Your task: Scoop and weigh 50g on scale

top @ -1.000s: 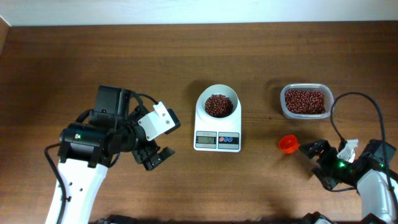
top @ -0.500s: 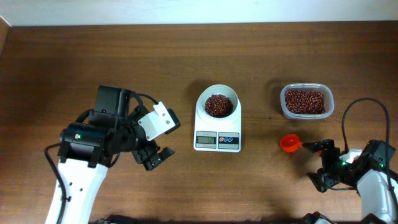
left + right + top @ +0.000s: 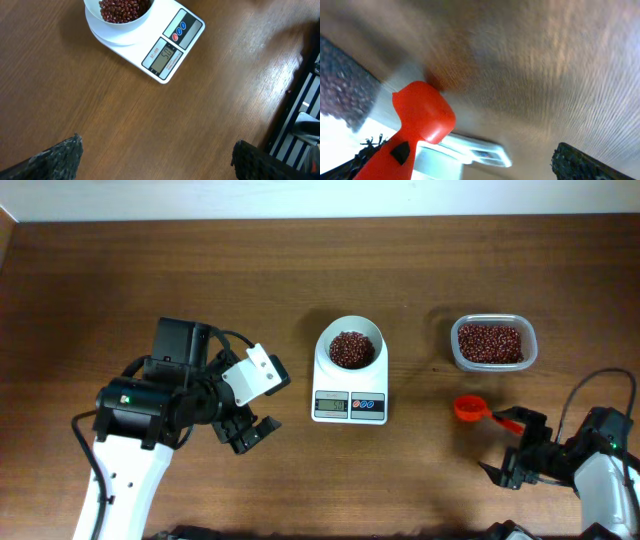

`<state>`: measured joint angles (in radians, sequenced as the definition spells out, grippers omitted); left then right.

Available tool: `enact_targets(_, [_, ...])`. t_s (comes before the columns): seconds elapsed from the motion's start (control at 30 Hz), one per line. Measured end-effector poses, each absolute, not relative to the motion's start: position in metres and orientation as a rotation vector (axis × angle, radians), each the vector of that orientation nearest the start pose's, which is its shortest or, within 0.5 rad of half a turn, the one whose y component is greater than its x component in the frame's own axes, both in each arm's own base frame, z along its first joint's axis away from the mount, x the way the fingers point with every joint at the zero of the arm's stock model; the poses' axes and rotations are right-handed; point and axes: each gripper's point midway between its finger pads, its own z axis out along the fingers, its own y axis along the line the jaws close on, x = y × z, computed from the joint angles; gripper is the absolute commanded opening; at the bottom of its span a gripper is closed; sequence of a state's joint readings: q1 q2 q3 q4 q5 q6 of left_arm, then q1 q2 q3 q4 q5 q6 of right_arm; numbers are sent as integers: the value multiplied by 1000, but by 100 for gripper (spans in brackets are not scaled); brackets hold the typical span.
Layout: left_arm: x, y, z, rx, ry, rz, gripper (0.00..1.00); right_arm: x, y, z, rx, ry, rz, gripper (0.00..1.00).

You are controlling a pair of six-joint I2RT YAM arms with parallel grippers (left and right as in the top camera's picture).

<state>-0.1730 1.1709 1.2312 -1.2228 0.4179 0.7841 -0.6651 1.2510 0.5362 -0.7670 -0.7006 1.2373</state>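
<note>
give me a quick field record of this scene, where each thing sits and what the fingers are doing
scale: centre of the table, display seems to read 50
bowl: on the scale, holding red beans
tub: right of the scale, full of red beans
scoop: red, hanging on a right finger in front of the tub
left fingers: open, empty, left of the scale
right fingers: open, one carrying the scoop handle, not gripping it

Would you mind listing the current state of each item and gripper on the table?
scale: switched on, digits showing, bowl standing on it.
bowl: upright on the scale, holding red beans.
tub: lidless, filled with red beans.
scoop: hanging on one finger of the right gripper, not gripped.
left gripper: open, empty.
right gripper: open, the scoop hanging on one finger.
</note>
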Motion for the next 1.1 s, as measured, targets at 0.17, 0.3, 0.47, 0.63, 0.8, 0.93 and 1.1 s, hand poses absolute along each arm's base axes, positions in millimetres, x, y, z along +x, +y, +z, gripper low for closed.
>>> enact_targets(0.17, [234,-112,219,1303,2262,-365,99,209,-25,43,-2287,-1712,-1025,99])
enact_targets(0.3, [234,-112,219,1302,2262,-365,99,212,-30,42,-2140,-2043,-1053,99])
enact_targets(0.47, [234,-112,219,1303,2262,-365,99,208,-32,38,-2060,-2196,-1012,90])
enact_targets(0.63, [234,-112,219,1303,2262,-365,99,212,-35,39,-2011,-2288,-1033,54])
enact_targets(0.8, [234,-112,219,1302,2262,-365,99,213,-35,39,-1998,-2310,-1036,99])
enact_targets(0.93, [234,-112,219,1302,2262,-364,99,213,-35,39,-1995,-2314,-1036,99])
enact_targets(1.1, [234,-112,219,1302,2262,-365,99,213,-36,39,-1995,-2314,-1036,99])
